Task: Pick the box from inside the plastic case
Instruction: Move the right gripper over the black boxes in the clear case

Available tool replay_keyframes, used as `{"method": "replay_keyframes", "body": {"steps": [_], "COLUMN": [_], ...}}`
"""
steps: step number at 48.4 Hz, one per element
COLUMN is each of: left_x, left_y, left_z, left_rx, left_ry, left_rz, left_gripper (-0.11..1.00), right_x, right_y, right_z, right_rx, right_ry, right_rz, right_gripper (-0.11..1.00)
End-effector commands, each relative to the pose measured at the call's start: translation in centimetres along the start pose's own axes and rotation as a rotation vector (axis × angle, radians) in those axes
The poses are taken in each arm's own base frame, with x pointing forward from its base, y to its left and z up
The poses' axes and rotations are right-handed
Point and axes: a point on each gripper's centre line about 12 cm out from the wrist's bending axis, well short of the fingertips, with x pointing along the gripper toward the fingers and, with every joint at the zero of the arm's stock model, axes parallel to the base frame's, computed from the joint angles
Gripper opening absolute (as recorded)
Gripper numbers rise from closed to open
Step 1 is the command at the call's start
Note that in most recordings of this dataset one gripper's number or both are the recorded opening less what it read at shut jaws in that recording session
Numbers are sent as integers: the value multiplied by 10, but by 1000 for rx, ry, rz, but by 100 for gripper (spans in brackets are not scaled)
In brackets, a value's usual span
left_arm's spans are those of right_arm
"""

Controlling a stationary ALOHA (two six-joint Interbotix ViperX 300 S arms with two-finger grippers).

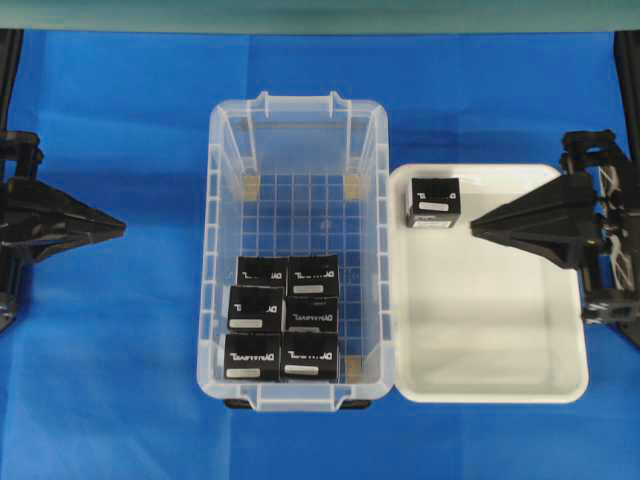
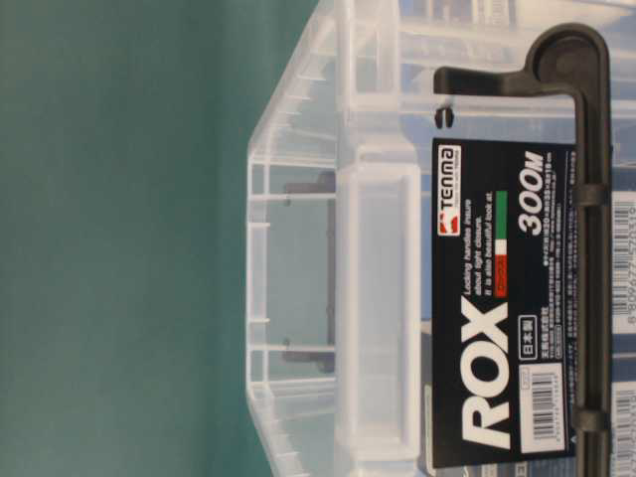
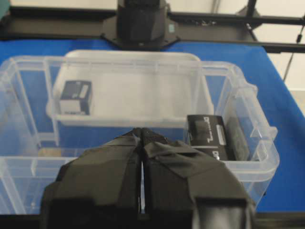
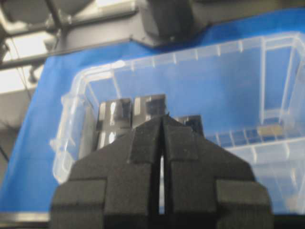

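The clear plastic case stands mid-table with several black boxes packed at its near end. One more black box lies in the white tray. My left gripper is shut and empty, left of the case. My right gripper is shut and empty over the tray, just right of the tray's box. The left wrist view shows its gripper in front of the case wall, a box inside. The right wrist view shows its gripper before the case and boxes.
Blue cloth covers the table. The table-level view shows only the case end close up, with its black ROX label and a black latch. The far half of the case floor holds no boxes.
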Motion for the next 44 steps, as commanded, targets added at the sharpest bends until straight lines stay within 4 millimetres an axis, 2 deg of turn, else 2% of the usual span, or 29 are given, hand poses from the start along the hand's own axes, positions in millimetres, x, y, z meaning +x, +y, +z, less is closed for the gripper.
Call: {"method": "replay_keyframes", "body": {"steps": [1, 12, 28, 37, 44], "left_x": [0, -3, -3, -3, -6], "left_y": [-1, -1, 0, -1, 0], "left_z": [11, 11, 11, 11, 15], "left_rx": [3, 2, 2, 2, 2], "left_ry": [-20, -8, -6, -9, -26], "left_rz": [-2, -1, -1, -1, 0], "left_gripper": [-2, -2, -2, -2, -2], "right_x": [11, 53, 141, 176, 194], "right_y": [7, 20, 31, 28, 20], "right_z": [18, 38, 46, 41, 31], "right_rx": [2, -3, -24, -27, -33], "right_ry": [59, 286, 636, 834, 985], "right_rz": [7, 2, -30, -61, -85], "right_gripper": [1, 1, 2, 3, 6]}}
